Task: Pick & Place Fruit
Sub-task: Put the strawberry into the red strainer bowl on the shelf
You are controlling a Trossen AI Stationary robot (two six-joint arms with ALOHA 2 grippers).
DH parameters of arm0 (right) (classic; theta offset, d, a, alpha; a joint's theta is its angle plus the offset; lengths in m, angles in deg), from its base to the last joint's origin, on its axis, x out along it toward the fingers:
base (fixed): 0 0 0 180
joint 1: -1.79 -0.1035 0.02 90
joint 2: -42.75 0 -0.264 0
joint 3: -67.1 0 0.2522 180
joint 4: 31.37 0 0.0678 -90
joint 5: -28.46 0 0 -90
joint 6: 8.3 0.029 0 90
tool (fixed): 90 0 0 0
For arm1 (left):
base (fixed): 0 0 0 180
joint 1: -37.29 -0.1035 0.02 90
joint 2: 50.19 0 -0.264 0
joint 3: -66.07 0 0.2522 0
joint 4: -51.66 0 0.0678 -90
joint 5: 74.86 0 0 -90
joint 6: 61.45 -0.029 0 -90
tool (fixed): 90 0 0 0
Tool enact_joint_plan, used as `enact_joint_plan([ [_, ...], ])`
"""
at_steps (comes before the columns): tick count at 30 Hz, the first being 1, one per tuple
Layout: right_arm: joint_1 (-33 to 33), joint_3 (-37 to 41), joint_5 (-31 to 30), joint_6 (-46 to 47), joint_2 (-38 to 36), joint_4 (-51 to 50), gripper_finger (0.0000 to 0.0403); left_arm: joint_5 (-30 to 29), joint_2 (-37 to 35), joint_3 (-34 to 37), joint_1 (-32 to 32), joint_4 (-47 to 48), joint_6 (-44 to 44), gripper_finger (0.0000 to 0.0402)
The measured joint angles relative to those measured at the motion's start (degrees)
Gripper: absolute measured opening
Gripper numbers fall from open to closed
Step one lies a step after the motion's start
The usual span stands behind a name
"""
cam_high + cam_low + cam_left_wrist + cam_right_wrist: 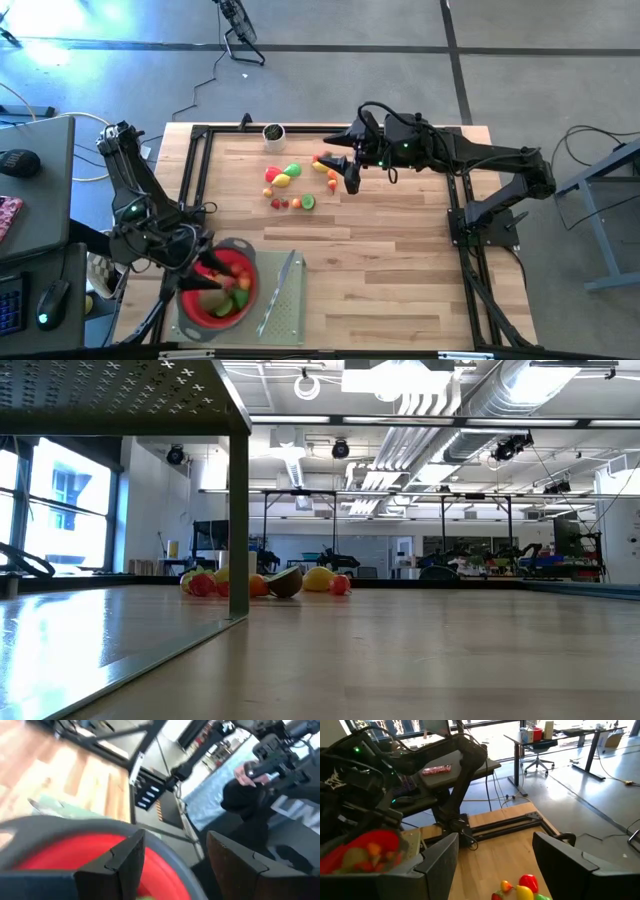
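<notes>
Small toy fruits lie loose on the wooden table in two clusters, one left of the other; the low view shows them far off, and the right wrist view shows a few. More fruits lie in the red strainer bowl with a grey rim at the near left. My left gripper hovers open over that bowl's left part, with nothing between its fingers. My right gripper hangs open above the table just right of the loose fruits.
The bowl stands on a pale grey-green metal stand at the near edge, with a slim grey knife lying on the stand right of the bowl. A small white cup stands at the far edge. Black frame rails border the table.
</notes>
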Motion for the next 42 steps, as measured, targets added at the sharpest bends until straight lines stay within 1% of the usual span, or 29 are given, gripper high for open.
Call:
enact_joint_plan([
  [3,0.00,0.00,-0.02,-1.60,0.00,-0.01,0.0247,-2.48,-0.45,-0.04,-0.69,-2.03,-3.94,0.0207],
  [9,0.69,0.00,-0.21,-2.24,0.00,-0.01,0.0247,-2.23,-1.15,-3.46,-6.19,-2.67,-12.64,0.0207],
  [15,0.77,0.00,0.78,-2.24,0.00,-0.42,0.0247,6.15,-1.08,-5.05,-10.68,-2.63,-13.99,0.0207],
  [19,0.76,0.00,1.19,-2.24,0.00,-1.46,0.0247,7.38,-1.08,-5.05,-12.07,-2.50,-14.12,0.0207],
  [23,1.60,0.00,0.34,-2.01,0.00,-4.46,0.0247,6.79,-1.10,-5.05,-13.59,-2.50,-16.22,0.0207],
  [27,3.44,0.00,0.23,-0.05,0.00,-9.38,0.0247,3.41,-1.10,-5.05,-16.00,-2.53,-18.90,0.0207],
  [30,5.36,0.00,-0.42,2.24,0.00,-13.96,0.0247,0.29,-1.10,-5.05,-18.62,-2.54,-20.30,0.0207],
  [35,8.83,-0.02,-0.41,4.62,0.83,-19.87,0.0247,-0.53,-1.10,-5.05,-24.34,-2.55,-22.41,0.0207],
  [38,10.89,-0.02,1.61,0.91,2.27,-22.40,0.0247,-0.55,-1.10,-5.05,-28.22,-2.57,-23.09,0.0207],
  [42,13.61,-0.02,7.59,-6.92,5.77,-22.78,0.0247,-0.31,-1.10,-5.05,-33.26,-2.59,-23.12,0.0207],
])
